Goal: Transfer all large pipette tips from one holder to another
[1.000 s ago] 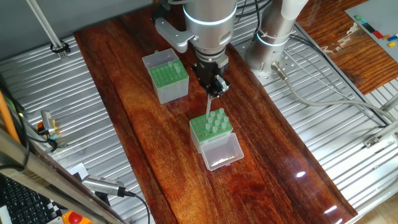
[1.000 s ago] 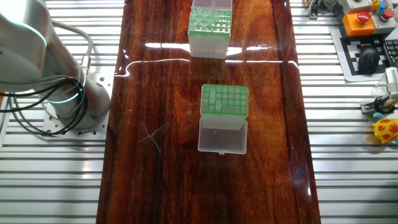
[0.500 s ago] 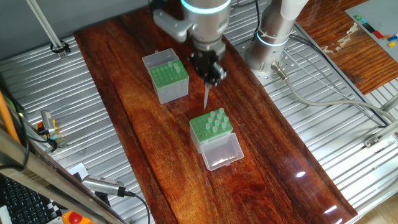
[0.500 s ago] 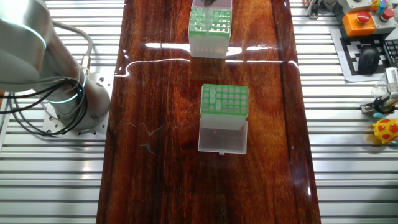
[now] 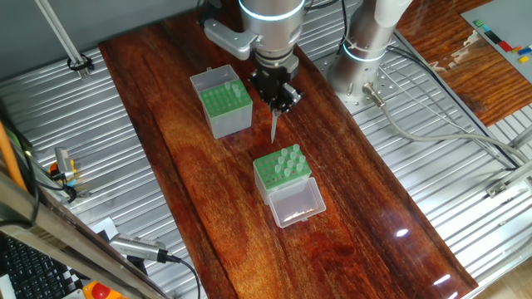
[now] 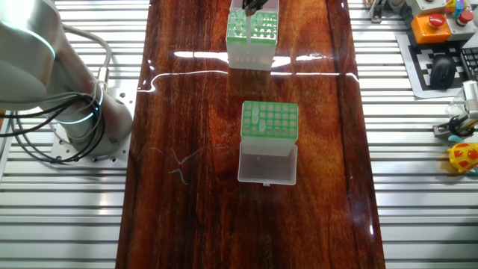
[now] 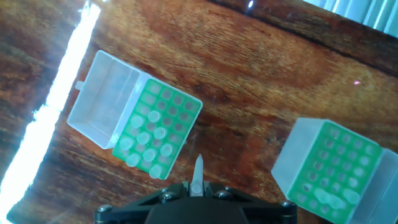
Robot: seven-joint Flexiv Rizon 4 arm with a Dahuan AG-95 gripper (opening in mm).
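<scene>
The two-finger gripper (image 5: 277, 97) has its jaws closed on the wide upper end of one slender, pale translucent conical pipette tip (image 5: 273, 129), which hangs point-down in the air between the two boxes. A tip like this is probably very light and fairly stiff but thin-walled (a hard squeeze could deform it), and smooth enough to slip, so the thick collar at the top looks the right place to pinch.

The small clear-sided box with the green hole-grid top (image 5: 282, 170) and its clear lid lying open toward the camera holds a cluster of remaining tips (image 7: 146, 144) on one side of its grid. The other small clear-sided box with a green grid (image 5: 225, 101) stands well apart up the dark red wooden table (image 5: 183, 166), with a few tips (image 7: 328, 200) seated near one corner. Those seated tips seem the only obstacle when lowering beside them; the table between the boxes is bare.
</scene>
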